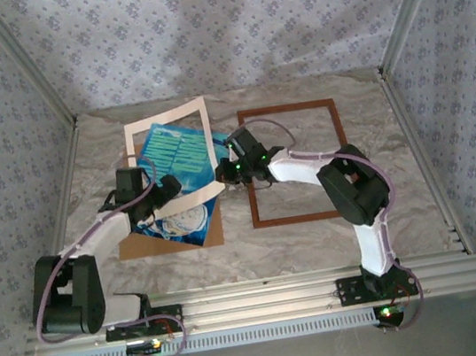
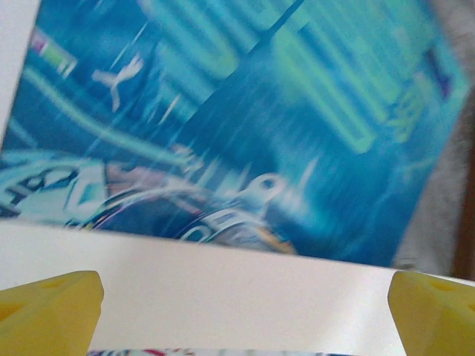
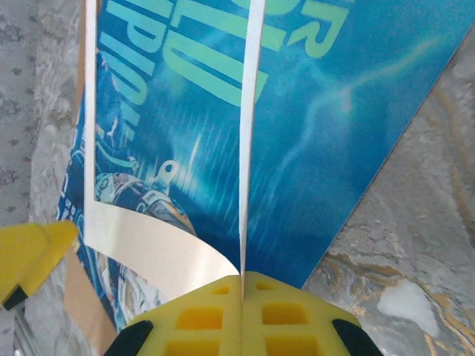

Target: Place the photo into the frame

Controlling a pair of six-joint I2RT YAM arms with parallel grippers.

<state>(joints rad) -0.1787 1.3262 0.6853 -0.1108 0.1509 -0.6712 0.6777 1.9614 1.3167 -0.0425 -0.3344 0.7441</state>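
- White link shells and chunky black joint housings on left arm [image 1: 94, 237] and right arm [image 1: 301, 167].
- Pale lilac cables [image 1: 266, 123] loop along each arm and around the bases.
- Small green lights [image 1: 388, 310] at both bases, more on the right wrist.
- On left gripper [image 2: 241, 315], fingers [image 2: 52, 308] plain yellow, wedge-shaped.
- On right gripper [image 3: 243, 282], yellow blocks with moulded square pockets, black patches low at the sides.

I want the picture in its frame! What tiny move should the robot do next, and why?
Probably lift the right gripper a little: it is shut on the edge of the white mat, and the mat lies over the photo, which must come free to reach the empty frame.
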